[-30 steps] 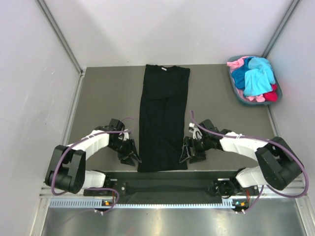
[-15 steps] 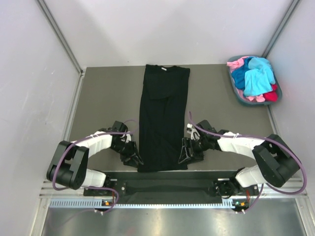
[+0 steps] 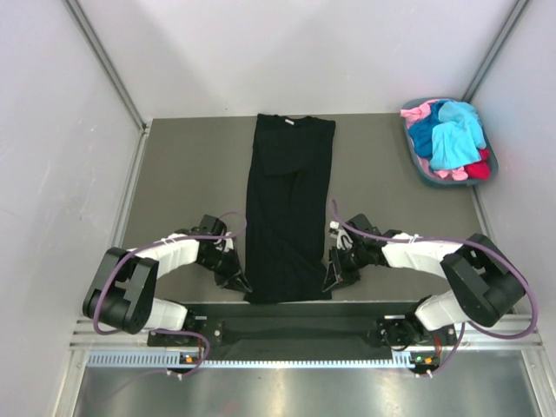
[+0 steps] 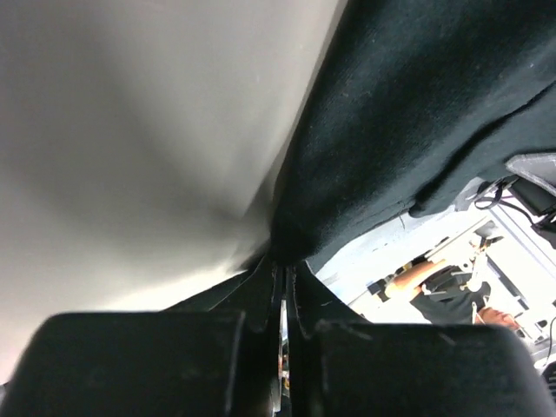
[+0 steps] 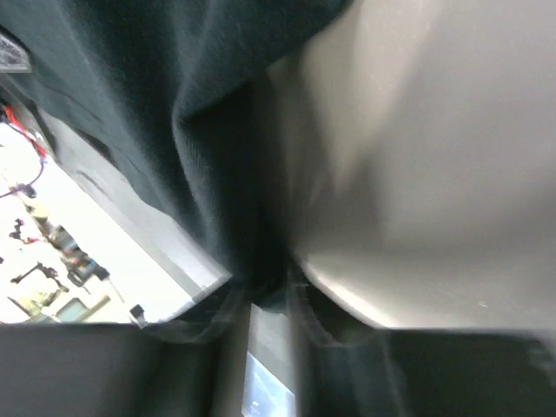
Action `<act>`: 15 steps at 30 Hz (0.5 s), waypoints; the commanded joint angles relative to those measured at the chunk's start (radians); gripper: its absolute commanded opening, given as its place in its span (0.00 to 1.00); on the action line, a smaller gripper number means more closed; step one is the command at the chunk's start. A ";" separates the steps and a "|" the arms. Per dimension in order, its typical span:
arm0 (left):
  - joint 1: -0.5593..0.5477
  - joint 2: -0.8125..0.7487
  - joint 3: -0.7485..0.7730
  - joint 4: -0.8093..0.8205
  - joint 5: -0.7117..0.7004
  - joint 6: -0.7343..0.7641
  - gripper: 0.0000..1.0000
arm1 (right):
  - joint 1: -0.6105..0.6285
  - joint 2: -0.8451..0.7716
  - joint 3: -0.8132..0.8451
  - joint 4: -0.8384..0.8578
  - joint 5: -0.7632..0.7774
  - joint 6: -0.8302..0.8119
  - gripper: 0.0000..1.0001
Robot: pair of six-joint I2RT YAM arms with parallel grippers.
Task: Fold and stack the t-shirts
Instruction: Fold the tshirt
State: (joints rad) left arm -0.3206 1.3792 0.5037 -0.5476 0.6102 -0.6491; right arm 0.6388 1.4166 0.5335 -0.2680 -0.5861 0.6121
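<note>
Black t-shirt (image 3: 288, 208), long narrow flat strip

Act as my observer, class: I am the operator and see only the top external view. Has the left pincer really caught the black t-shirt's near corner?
Observer: Yes. In the left wrist view the left pincer is pinched nearly shut, with the edge of the black t-shirt caught between its tips.
Operator: And the right one?
Observer: The right wrist view, though blurred, shows the right pincer closed on a gathered fold of the same shirt.
</note>
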 commanded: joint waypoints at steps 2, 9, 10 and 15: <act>-0.005 -0.026 0.059 0.002 0.014 0.035 0.00 | 0.015 -0.031 0.026 0.007 -0.004 -0.060 0.00; 0.031 -0.045 0.261 -0.267 -0.036 0.233 0.00 | -0.021 -0.145 0.152 -0.158 -0.087 -0.201 0.00; 0.043 -0.040 0.289 -0.320 -0.043 0.255 0.00 | -0.022 -0.156 0.167 -0.169 -0.092 -0.212 0.00; 0.095 -0.006 0.469 -0.425 -0.075 0.348 0.00 | -0.053 -0.151 0.287 -0.206 -0.104 -0.252 0.00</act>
State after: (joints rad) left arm -0.2516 1.3666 0.8761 -0.8532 0.5652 -0.4026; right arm 0.6079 1.2835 0.7383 -0.4389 -0.6586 0.4183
